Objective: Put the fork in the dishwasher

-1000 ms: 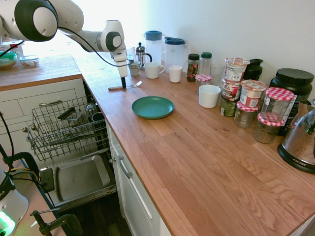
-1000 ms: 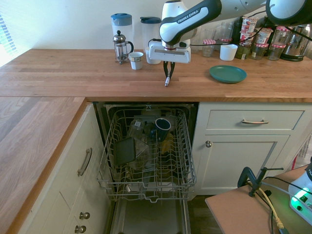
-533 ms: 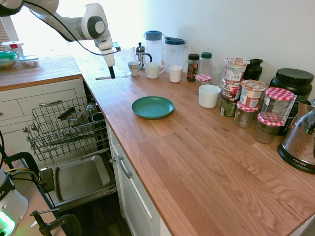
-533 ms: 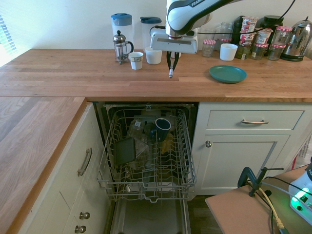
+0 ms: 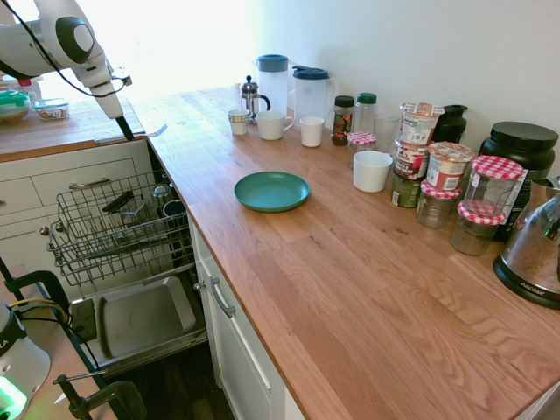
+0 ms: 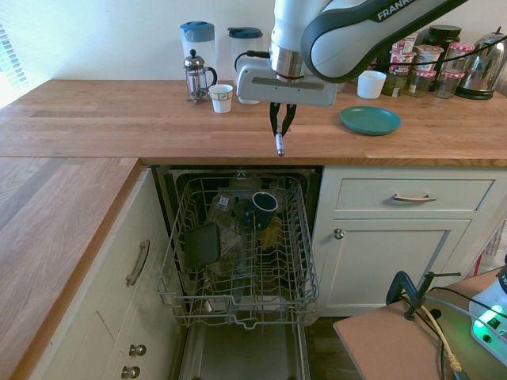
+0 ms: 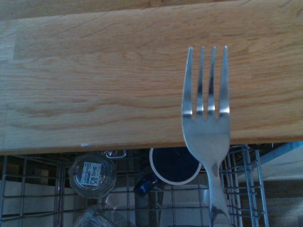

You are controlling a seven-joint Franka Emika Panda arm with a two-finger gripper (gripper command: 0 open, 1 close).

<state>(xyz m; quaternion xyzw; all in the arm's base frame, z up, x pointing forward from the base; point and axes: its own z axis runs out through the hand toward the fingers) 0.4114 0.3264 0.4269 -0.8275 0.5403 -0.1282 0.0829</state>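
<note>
Fork fills the right half of the wrist view, tines pointing toward the top of the frame over the wooden counter edge, its handle running off the bottom edge. We read it as held level so it can travel out past the counter lip without snagging.

In the second exterior view, the gripper sits in the upper centre of the frame, its two dark fingers pinched together on the fork, whose silver end pokes out just below them. It hangs right at the counter's front edge, above the open dishwasher.

Below, in the lower centre of that frame, the wire rack is pulled all the way out, which we judge is why the fork is being carried forward instead of lowered straight down. The rack already holds a dark blue mug, some clear glassware, and a dark square item at its left side.

Farther back on the counter, at the upper right, a teal plate lies flat. Behind it, along the wall, stand a white cup, a French press, two pitchers and a cluster of jars, all well apart from the gripper's path.
</note>
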